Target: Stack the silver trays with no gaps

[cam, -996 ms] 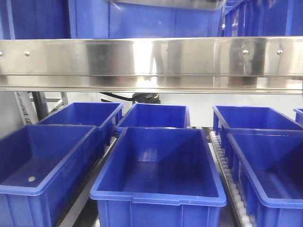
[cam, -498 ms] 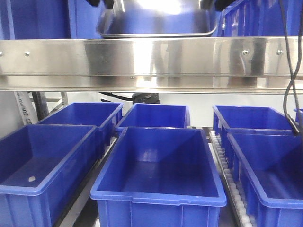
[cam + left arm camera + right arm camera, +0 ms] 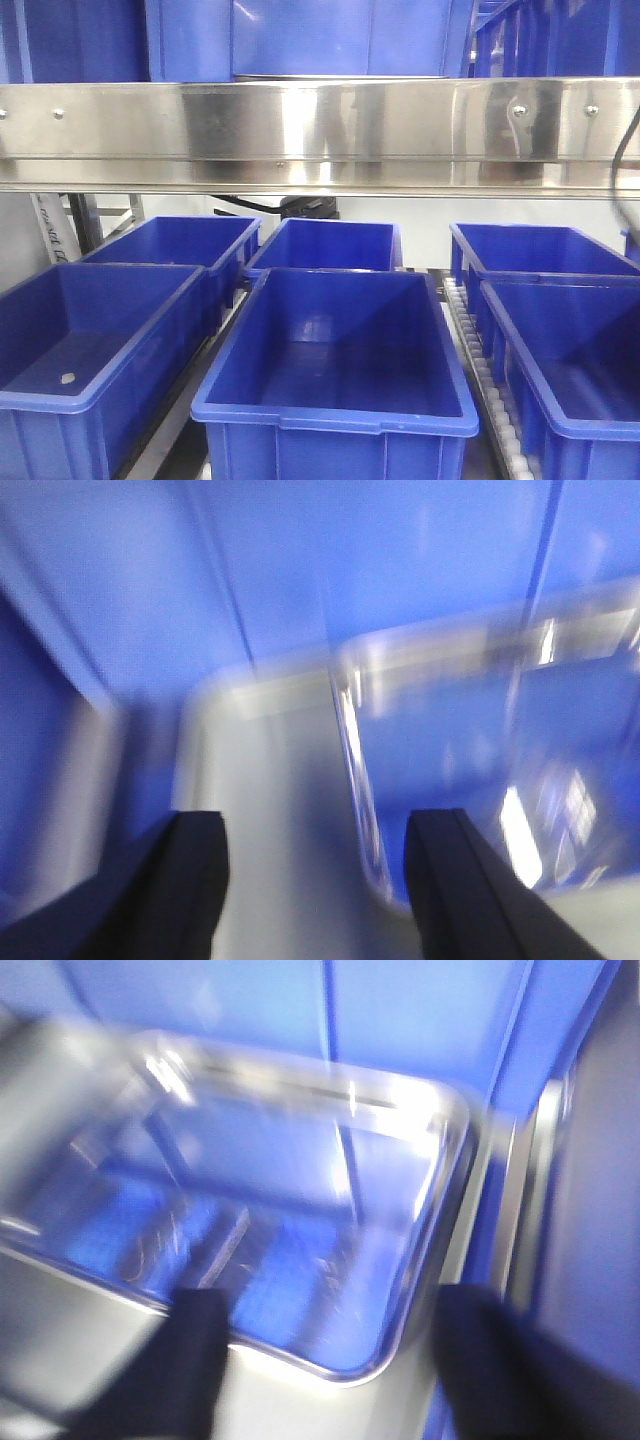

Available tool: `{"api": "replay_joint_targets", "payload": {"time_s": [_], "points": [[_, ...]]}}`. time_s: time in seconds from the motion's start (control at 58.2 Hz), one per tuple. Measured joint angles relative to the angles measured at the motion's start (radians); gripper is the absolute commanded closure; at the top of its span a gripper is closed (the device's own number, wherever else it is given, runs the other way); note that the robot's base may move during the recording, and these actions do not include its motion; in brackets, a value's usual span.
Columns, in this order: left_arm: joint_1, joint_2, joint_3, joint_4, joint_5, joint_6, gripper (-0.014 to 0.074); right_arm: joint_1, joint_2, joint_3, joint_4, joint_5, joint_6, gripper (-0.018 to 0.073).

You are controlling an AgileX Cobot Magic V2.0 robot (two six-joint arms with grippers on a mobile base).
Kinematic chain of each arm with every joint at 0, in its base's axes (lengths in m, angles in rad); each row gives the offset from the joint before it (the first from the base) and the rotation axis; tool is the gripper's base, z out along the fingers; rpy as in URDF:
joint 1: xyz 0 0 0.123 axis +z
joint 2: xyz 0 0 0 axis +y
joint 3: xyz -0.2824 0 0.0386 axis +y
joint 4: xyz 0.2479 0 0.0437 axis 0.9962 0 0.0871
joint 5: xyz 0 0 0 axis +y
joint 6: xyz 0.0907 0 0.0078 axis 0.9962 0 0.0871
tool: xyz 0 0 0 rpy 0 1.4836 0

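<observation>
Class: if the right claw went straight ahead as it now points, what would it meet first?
Likely the silver tray, whose near corner sits just ahead of the right claw; blur hides depth.

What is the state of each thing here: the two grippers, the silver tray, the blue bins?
Left gripper: open, fingers wide apart.
Right gripper: open, astride the tray's corner.
Silver tray: upright, empty, blurred.
Centre blue bin: empty.
Left blue bin: one small pale object inside.

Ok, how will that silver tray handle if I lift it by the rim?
Probably stiff: the silver tray looks like pressed metal with a rolled rim. Its mirror-like finish suggests it may slip when gripped. Being wide, it would likely tilt if held at one edge.
</observation>
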State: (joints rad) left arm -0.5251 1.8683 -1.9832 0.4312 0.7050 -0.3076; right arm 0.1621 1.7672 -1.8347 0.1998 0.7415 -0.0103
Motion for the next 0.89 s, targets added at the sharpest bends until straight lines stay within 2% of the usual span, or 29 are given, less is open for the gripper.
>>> {"api": "replay_joint_targets", "payload": {"time_s": [0.052, 0.086, 0.137, 0.292, 0.429, 0.635, 0.773, 0.893], "points": [[0.000, -0.050, 0.000, 0.000, 0.000, -0.005, 0.0643, 0.000, -0.042, 0.000, -0.002, 0.012, -0.012, 0.0626], [0.000, -0.082, 0.000, 0.002, 0.000, -0.006, 0.0615, 0.000, -0.069, 0.000, -0.002, 0.025, -0.022, 0.0663], [0.000, -0.127, 0.000, 0.004, 0.000, -0.006, 0.0598, 0.000, -0.105, 0.000, -0.004, 0.043, -0.031, 0.0629], [-0.004, -0.278, 0.005, -0.015, 0.055, 0.010, 0.0603, 0.000, -0.227, 0.000, -0.006, 0.095, -0.055, 0.0629], [-0.053, -0.459, 0.100, -0.024, 0.055, 0.063, 0.0610, 0.000, -0.366, 0.007, -0.006, 0.136, -0.087, 0.0638], [-0.073, -0.814, 0.447, -0.034, -0.036, 0.028, 0.0610, 0.001, -0.664, 0.176, -0.006, 0.130, -0.104, 0.0638], [-0.073, -1.100, 0.734, -0.053, -0.130, 0.013, 0.0610, 0.001, -0.948, 0.421, 0.002, 0.067, -0.113, 0.0638], [-0.073, -1.330, 0.932, -0.056, -0.146, 0.009, 0.0610, 0.001, -1.207, 0.638, 0.030, 0.016, -0.113, 0.0638]]}}
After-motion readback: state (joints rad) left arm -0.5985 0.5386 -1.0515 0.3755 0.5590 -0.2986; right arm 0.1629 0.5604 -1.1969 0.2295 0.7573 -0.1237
